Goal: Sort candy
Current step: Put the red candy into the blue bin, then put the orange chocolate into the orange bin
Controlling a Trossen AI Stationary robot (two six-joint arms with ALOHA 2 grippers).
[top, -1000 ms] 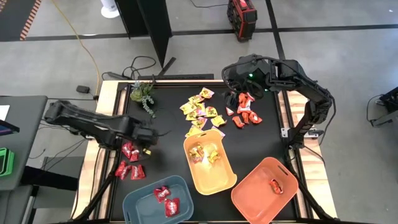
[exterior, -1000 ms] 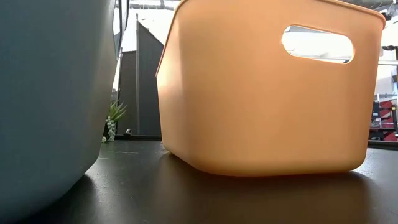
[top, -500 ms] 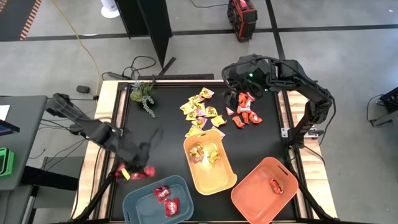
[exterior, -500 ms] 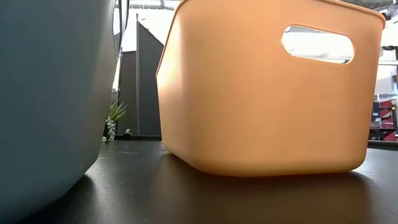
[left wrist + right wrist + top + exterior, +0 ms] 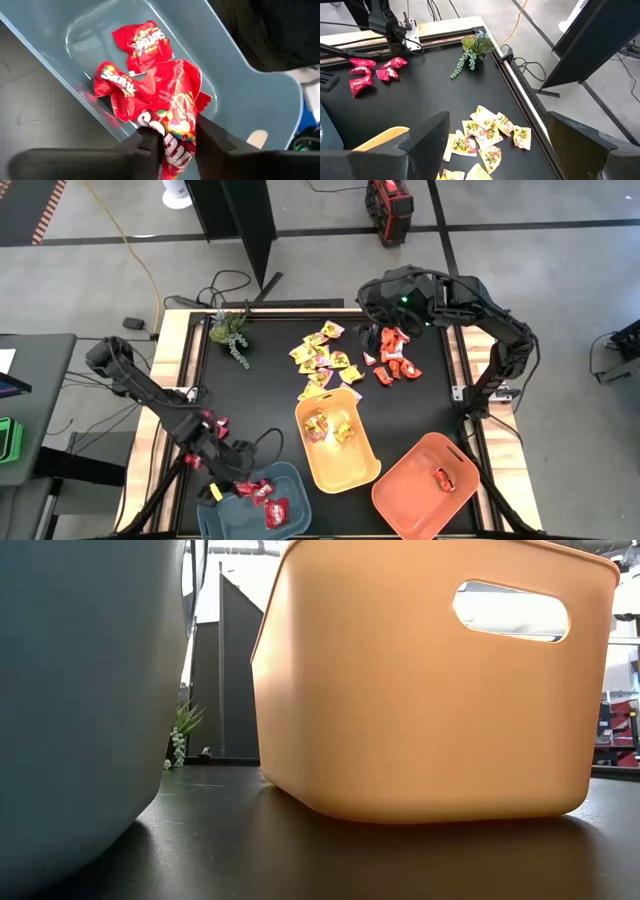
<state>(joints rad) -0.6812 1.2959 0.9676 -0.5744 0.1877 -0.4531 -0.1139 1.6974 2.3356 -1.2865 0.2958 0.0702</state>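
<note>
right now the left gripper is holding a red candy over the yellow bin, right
Not quite: the left gripper holds the red candy over the blue-grey bin, not the yellow one. The left wrist view shows it, with two red candies already inside.

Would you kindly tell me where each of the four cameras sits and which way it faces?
High view: above the table, looking straight down; both arms show.
Low view: at tabletop height, looking level at the yellow bin; no arm shows.
Left wrist view: over the blue-grey bin; left gripper fingers pinch a red candy.
Right wrist view: past the open right gripper across the table.
Shared: the plant sprig appears in the high, low and right wrist views.
</note>
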